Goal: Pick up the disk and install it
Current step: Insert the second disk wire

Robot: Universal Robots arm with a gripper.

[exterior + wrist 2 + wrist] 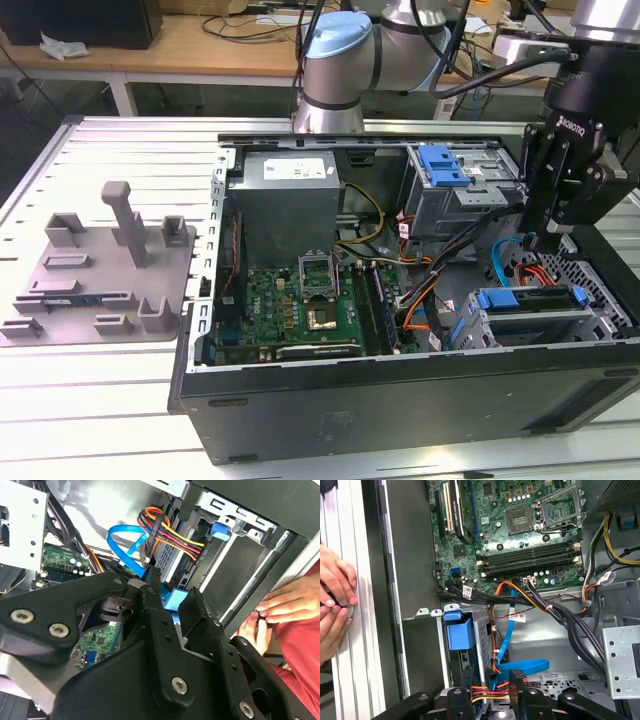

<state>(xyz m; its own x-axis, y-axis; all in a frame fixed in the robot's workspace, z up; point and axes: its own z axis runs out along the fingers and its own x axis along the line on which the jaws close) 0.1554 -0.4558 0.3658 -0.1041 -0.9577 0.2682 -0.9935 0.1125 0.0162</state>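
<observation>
I have the gripper (548, 243) hanging over the open computer case (400, 400), at the exterior view's right end. Below it, the blue cable (512, 645) and the orange-and-red wire bundle (172, 530) cross the gap beside the drive cage (530, 320). A person's hands (335, 605) rest on the counter (100, 400) just outside the case wall. The grey tray (100, 275) stands well apart.

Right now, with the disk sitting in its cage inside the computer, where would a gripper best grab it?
Probably by the blue carrier framing the disk, coming straight down from above. The cage walls cover its flat faces, and only that top edge stands exposed on the case's open side. The gripper hangs just above it, beside loose cables to avoid.
</observation>
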